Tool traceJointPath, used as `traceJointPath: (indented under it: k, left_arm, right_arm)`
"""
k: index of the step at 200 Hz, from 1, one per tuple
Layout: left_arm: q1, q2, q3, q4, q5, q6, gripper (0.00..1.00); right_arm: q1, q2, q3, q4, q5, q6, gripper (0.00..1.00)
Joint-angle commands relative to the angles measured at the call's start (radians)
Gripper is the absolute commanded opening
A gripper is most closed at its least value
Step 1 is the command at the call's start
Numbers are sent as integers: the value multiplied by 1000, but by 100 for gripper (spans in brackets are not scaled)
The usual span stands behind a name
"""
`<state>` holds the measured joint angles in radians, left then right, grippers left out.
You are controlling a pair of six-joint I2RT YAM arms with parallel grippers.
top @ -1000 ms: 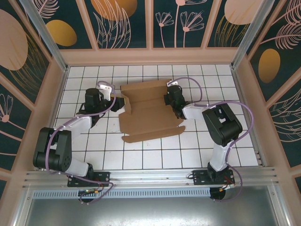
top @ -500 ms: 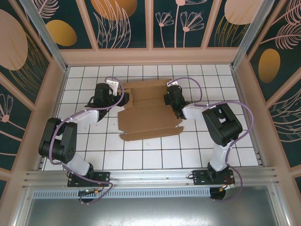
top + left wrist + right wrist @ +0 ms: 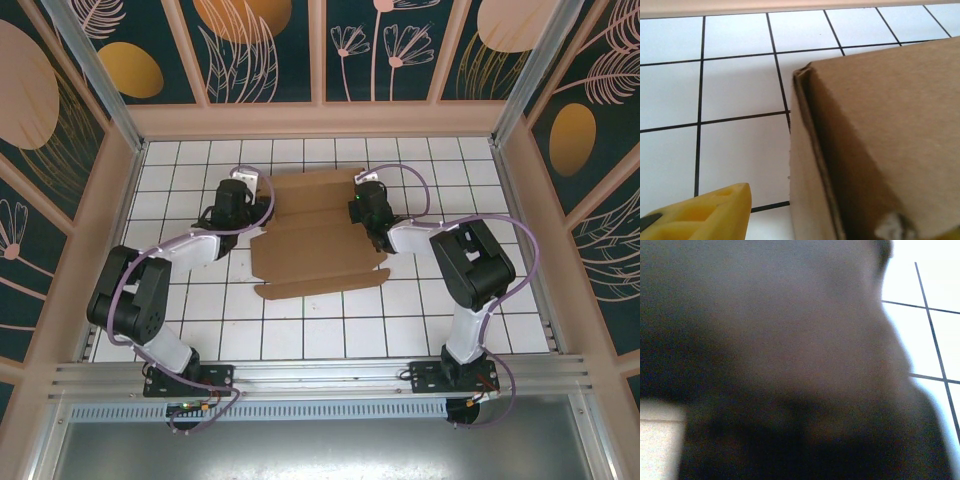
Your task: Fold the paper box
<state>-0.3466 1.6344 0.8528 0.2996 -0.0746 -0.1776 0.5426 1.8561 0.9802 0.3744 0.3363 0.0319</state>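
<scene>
I'm watching the paper box [image 3: 320,235] lying mostly flat on the tiled table [image 3: 300,320], most folds pending, left gripper [image 3: 258,200] straddling its raised left wall, jaws apart, right gripper [image 3: 362,207] closed at its right edge, grip unclear.

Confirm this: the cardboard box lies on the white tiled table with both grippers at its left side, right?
No. The top external view puts the left gripper at the paper box's left side, the right gripper at its right side.

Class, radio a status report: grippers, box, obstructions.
Left gripper open, straddling raised left wall of brown corrugated cardboard box. Right gripper shut at its right edge. Box part-folded. No obstruction seen.
</scene>
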Motion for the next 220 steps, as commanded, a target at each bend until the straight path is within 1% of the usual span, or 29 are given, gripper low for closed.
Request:
traceJointPath:
  k: [1,20,39,56,60,73,80,95,113,150,166,179,195,220]
  left_arm:
    - [-2,31,-16,39,-55,-36,53]
    - [-7,60,7,12,-87,-68,47]
    - [-28,73,3,17,-139,-84,44]
    - [-59,73,10,13,-203,-70,42]
    - [-68,101,15,6,-222,-68,41]
    - [-82,118,30,-6,-269,-67,38]
    - [-88,122,36,-13,-294,-72,35]
    - [-92,125,45,-23,-351,-88,24]
    - [-92,125,52,-35,-392,-98,14]
    - [-94,140,75,-68,-433,-122,5]
    - [-95,143,78,-77,-458,-136,0]
    - [-95,150,84,-86,-462,-143,0]
    - [-95,146,81,-83,-447,-155,6]
    - [-94,130,57,-63,-427,-161,7]
  right_arm:
    - [16,22,-22,-136,-18,-20,1]
    - [16,18,-22,-137,-18,-18,1]
    - [16,13,-24,-137,-20,-17,1]
    - [17,11,-21,-141,-18,-12,1]
    - [19,12,-22,-141,-17,-11,1]
    - [20,11,-21,-143,-11,-7,0]
    - [20,11,-21,-143,-9,-6,0]
    - [20,13,-21,-147,3,-4,0]
    - [20,12,-17,-153,13,-1,0]
    - [22,7,-15,-162,33,6,0]
    - [22,8,-9,-171,49,11,0]
    - [22,8,-5,-179,59,17,0]
    - [22,8,-3,-183,70,19,0]
    - [21,4,-3,-191,96,31,0]
